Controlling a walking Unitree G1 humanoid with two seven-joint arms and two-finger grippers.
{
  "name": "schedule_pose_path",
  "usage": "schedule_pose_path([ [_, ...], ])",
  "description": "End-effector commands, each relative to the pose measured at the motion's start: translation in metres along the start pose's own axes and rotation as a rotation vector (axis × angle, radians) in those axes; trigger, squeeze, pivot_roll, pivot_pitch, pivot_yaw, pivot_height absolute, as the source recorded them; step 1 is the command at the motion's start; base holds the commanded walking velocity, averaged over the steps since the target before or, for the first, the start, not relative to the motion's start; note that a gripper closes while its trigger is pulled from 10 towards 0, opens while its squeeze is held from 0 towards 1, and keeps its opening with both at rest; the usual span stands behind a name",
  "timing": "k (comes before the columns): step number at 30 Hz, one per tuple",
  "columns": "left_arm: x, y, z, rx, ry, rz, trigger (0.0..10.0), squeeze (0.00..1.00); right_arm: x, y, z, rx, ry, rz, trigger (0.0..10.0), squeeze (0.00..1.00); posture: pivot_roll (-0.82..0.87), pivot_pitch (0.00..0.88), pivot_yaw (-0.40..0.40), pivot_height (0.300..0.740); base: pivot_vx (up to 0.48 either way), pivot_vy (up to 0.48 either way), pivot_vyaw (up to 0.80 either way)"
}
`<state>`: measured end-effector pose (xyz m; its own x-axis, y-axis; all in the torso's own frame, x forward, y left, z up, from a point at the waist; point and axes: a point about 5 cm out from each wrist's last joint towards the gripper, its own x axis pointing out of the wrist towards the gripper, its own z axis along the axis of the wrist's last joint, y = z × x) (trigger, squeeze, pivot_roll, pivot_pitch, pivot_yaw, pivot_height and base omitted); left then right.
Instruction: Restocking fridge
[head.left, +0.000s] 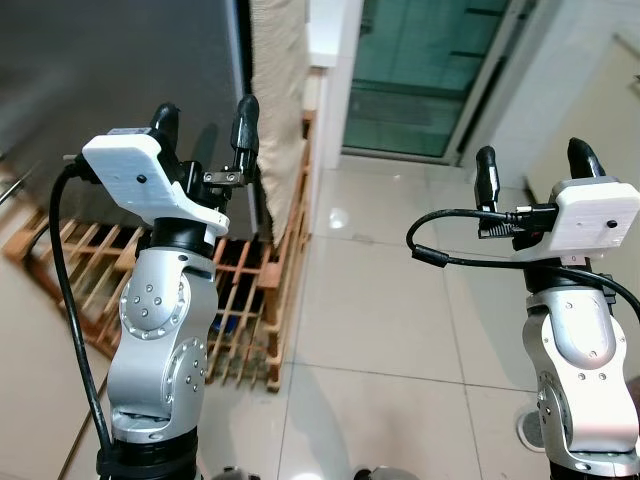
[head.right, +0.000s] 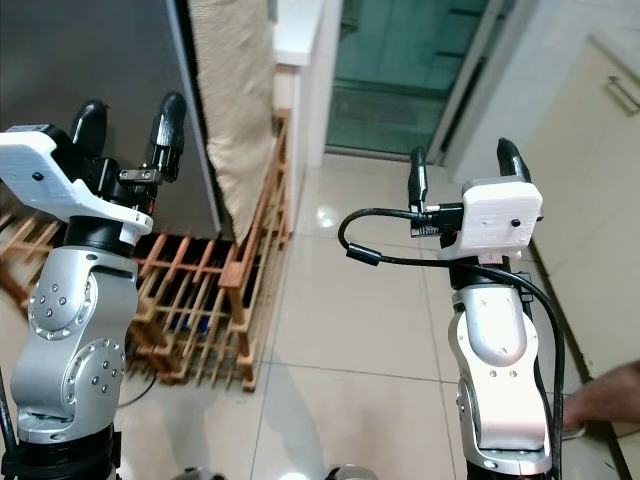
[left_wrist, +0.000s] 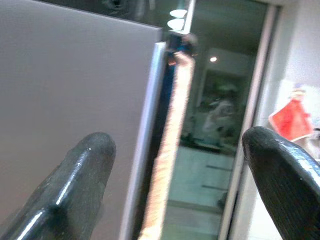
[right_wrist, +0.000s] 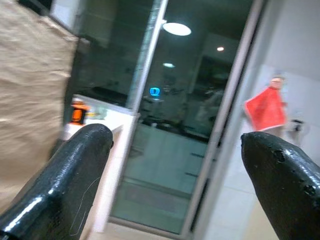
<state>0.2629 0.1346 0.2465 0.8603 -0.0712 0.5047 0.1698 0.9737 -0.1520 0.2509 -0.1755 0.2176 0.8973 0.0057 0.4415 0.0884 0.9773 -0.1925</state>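
The fridge (head.left: 120, 70) stands ahead on the robot's left, its one grey door shut, raised off the tiled floor (head.left: 400, 290) on a wooden pallet (head.left: 255, 300); a beige cloth (head.left: 278, 90) hangs down along the side edge of the fridge, probably as a cover. Both arms are lifted in front of the body, likely readied for reaching the door, though neither touches it. The left gripper (head.left: 205, 120) is nearest the door, just short of its edge, its two black fingers spread and holding nothing. The right gripper (head.left: 535, 160) is well apart from the fridge, over the open floor, its two fingers (right_wrist: 70, 185) also spread and empty. No food or bottles to stock are carried, so the restocking seems at its start. Beyond, one glass sliding door (head.left: 420, 70) closes the passage. A person's leg (head.right: 612, 398) shows low on the robot's right.
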Motion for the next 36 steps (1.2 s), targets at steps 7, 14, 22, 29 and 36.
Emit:
schedule_pose_path([
  [7, 0.006, -0.004, 0.002, 0.007, -0.01, -0.006, 10.0, 0.0, 0.005, -0.004, -0.003, -0.016, 0.017, -0.005, 10.0, 0.0, -0.11, 0.048, -0.039, 0.74, 0.477, 0.0, 0.0],
  [14, 0.008, 0.003, -0.003, 0.043, 0.014, 0.074, 10.0, 0.0, 0.006, -0.002, -0.01, -0.013, 0.043, 0.016, 10.0, 0.0, -0.11, 0.045, -0.04, 0.74, 0.393, 0.0, 0.0],
  [22, 0.008, 0.012, -0.007, 0.038, 0.044, 0.12, 10.0, 0.0, 0.003, 0.004, -0.019, -0.003, 0.078, 0.05, 10.0, 0.0, -0.1, 0.04, -0.036, 0.74, 0.0, 0.0, 0.0],
  [29, 0.01, 0.011, -0.015, 0.039, 0.09, 0.114, 10.0, 0.0, 0.0, 0.005, -0.023, -0.007, 0.093, 0.06, 10.0, 0.0, -0.11, 0.035, -0.032, 0.74, 0.0, 0.0, 0.0],
  [36, 0.018, -0.001, -0.044, 0.038, 0.261, 0.01, 10.0, 0.0, -0.004, 0.001, -0.043, 0.065, 0.203, 0.02, 10.0, 0.0, -0.12, 0.027, -0.023, 0.74, 0.0, 0.0, 0.0],
])
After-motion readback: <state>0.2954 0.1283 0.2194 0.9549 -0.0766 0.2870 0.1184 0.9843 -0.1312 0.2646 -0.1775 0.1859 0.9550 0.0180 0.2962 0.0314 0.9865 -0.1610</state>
